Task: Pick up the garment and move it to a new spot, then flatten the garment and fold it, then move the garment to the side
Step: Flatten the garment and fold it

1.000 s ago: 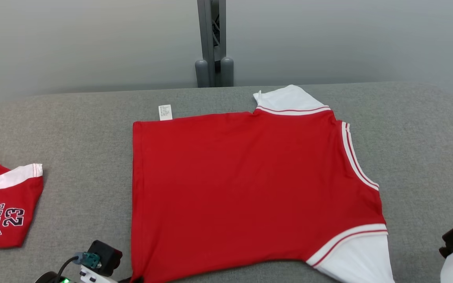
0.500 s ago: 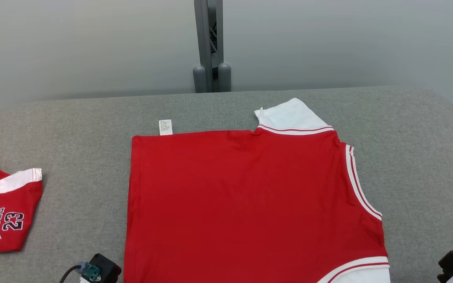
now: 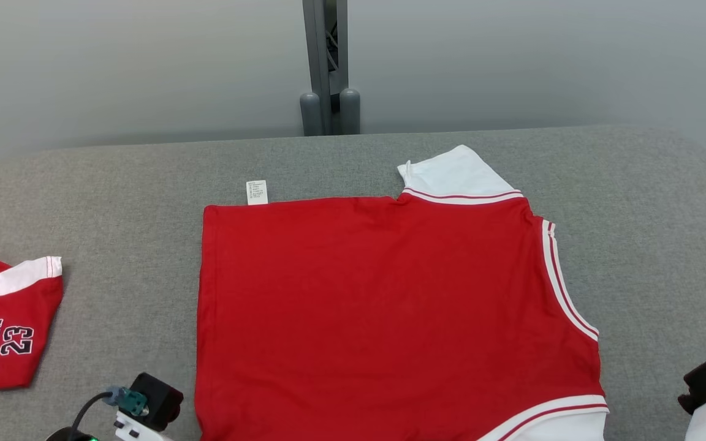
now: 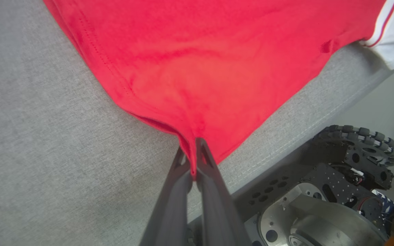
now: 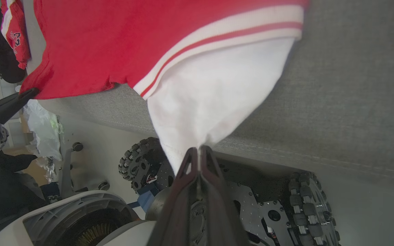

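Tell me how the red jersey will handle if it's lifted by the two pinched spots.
Likely floppy: the jersey puckers into a peak at the left gripper, and its sleeve tents toward the right gripper. Probably light: thin cloth lying flat. Its middle would probably sag between grips.

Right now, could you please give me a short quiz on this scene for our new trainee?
1. True or false: the left claw is shut on the red hem of the garment.
2. What does the right claw pinch? A) the white sleeve B) the red hem C) nothing
3. Which number is printed on the folded jersey at the robot's left?
Key: 1 true; 2 A; 3 23.
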Controlling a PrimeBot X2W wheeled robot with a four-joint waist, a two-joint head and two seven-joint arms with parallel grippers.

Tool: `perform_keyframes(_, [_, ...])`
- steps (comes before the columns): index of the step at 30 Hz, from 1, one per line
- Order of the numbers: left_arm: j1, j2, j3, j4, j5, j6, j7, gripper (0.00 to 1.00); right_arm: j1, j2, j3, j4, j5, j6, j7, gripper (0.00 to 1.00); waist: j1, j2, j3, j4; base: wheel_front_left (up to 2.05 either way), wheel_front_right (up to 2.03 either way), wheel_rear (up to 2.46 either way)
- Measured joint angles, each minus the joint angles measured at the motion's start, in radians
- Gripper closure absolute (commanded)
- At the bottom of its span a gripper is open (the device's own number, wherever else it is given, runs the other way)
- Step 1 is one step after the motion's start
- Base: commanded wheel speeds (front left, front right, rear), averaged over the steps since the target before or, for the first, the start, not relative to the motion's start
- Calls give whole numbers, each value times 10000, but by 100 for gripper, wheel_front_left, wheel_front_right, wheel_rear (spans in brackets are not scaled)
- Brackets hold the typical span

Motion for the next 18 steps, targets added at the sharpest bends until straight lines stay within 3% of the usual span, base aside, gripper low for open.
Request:
perform_keyframes(9, [-415, -98, 665, -236, -374, 286, -309, 100, -970, 669, -619, -464, -378, -2, -387, 100, 0, 0, 288, 8, 0, 0, 0])
perform_keyframes(18, [-922, -577, 1156, 19, -619, 566, -581, 100, -2365, 894, -616, -198, -700, -2, -2084, 100, 0, 0, 734, 16, 0, 0, 0])
